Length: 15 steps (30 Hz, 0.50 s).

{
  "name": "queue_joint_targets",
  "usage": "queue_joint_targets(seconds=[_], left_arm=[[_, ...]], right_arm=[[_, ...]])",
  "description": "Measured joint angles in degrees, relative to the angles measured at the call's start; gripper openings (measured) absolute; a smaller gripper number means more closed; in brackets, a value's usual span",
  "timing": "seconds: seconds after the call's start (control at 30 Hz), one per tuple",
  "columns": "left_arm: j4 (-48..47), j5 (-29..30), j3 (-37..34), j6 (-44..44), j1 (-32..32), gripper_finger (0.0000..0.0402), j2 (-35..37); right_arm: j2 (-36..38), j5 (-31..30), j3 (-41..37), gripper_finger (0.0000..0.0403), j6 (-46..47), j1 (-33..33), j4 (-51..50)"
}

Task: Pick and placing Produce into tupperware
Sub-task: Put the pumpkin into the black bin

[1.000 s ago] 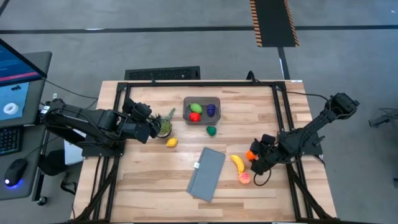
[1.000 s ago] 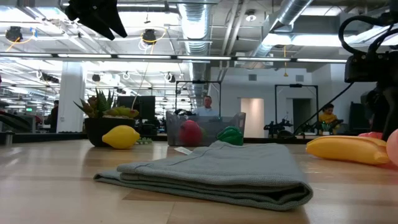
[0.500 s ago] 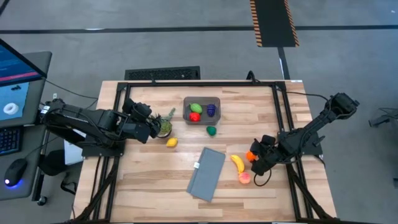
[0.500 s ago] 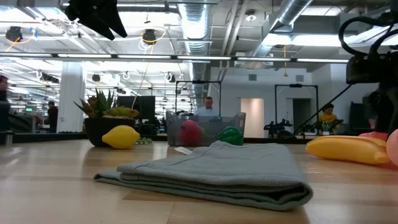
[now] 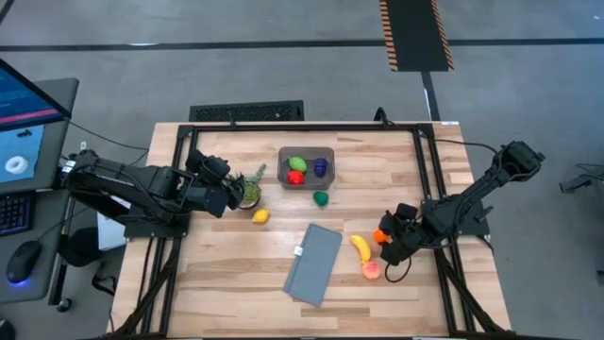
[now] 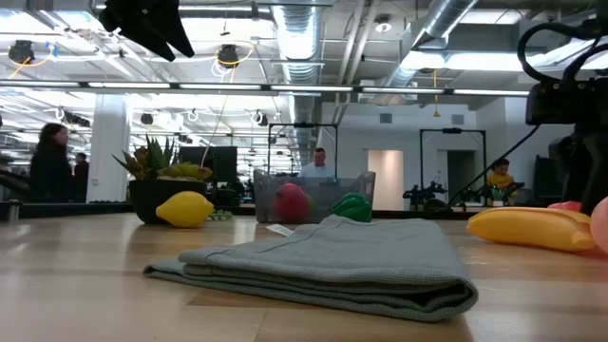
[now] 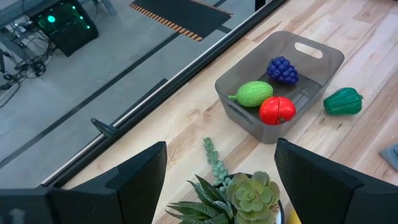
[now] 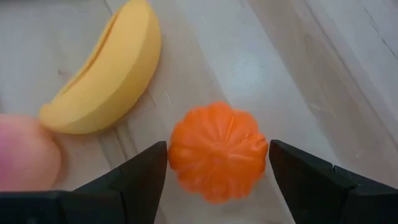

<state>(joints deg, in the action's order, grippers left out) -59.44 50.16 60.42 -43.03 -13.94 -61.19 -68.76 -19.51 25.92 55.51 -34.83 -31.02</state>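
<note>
The grey tupperware point(image 5: 283, 157) stands at the far middle of the table and holds a light green piece point(image 7: 254, 93), a red one point(image 7: 277, 110) and purple grapes point(image 7: 283, 70). A dark green pepper point(image 5: 321, 198), a lemon point(image 5: 260, 216), a banana point(image 5: 360, 247) and a pink piece point(image 5: 371, 270) lie on the wood. My right gripper point(image 8: 217, 155) points down at an orange pumpkin point(image 8: 217, 151), open, one finger on either side of it. My left gripper point(image 7: 221, 168) hangs open above the potted plant point(image 7: 242, 199). My right gripper's fingers point(image 8: 149, 171) stand close against two opposite sides of the orange pumpkin point(image 8: 180, 155), coming from above. I cannot tell whether they touch it. The pumpkin rests on the table.
A folded grey cloth point(image 5: 314, 263) lies near the middle front. Black frame rails point(image 5: 429, 189) run along the table's left, right and far sides. The banana and the pink piece lie just left of the right gripper. People stand in the room beyond the table.
</note>
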Motion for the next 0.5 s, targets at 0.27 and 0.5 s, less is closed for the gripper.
queue_joint_targets(seconds=[0.27, 0.5], left_arm=[[0.0, 0.0, 0.0, -0.1, 0.0, 0.0288, 0.0], [0.0, 0.0, 0.0, -0.3, 0.0, 0.0288, 0.0]], right_arm=[[0.0, 0.0, 0.0, 0.0324, 0.0, 0.5, 0.4], [0.0, 0.2, 0.0, 0.0326, -0.5, 1.5, 0.4]])
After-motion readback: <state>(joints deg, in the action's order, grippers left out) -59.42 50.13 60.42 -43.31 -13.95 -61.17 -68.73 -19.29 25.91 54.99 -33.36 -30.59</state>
